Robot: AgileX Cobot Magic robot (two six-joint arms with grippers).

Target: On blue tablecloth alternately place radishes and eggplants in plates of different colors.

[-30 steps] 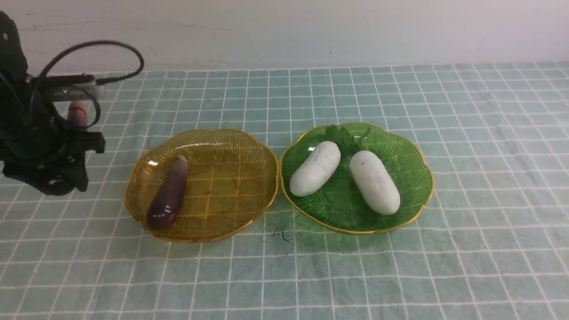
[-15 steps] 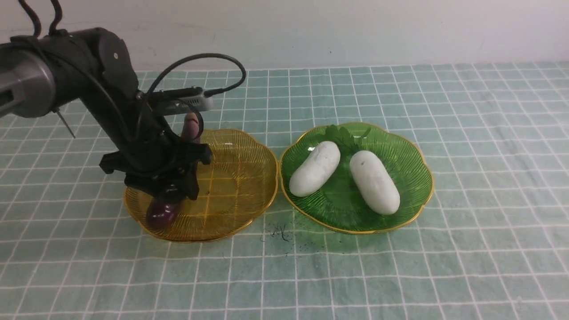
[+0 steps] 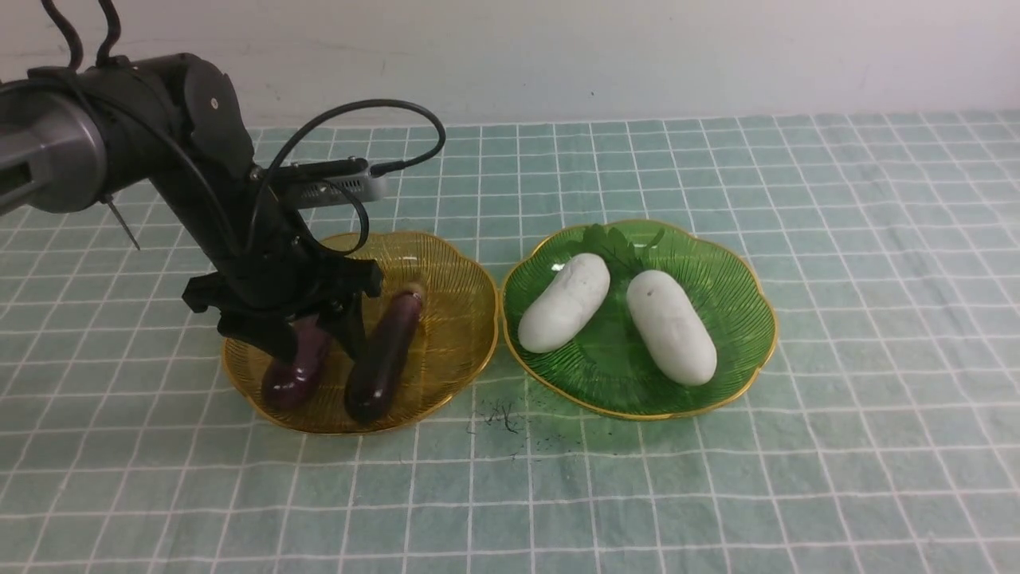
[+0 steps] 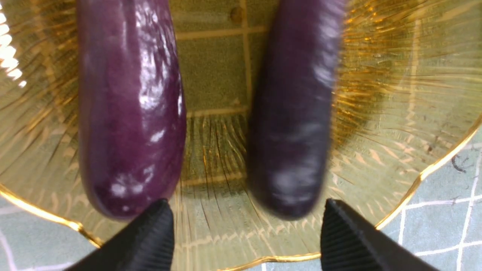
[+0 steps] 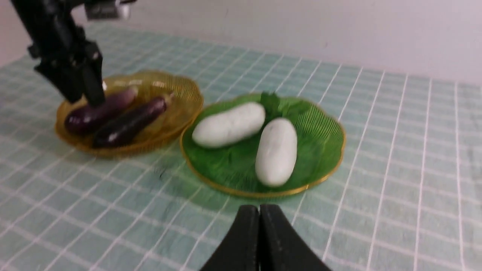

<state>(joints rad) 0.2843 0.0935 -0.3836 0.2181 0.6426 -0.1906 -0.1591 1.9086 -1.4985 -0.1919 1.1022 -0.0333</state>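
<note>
Left fingers (image 4: 350, 241) spread, pointing down over eggplants (image 3: 384, 359), amber plate (image 3: 450, 279)

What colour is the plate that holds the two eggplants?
The plate is amber-yellow with a gold rim, clearest in the front view.

Pale wall (image 3: 558, 48), dark specks (image 3: 502, 418)

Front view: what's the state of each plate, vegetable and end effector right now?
Left end effector: open, empty.
Right end effector: shut, empty.
Eggplants: both lying in amber plate.
Radishes: both lying in green plate.
</note>
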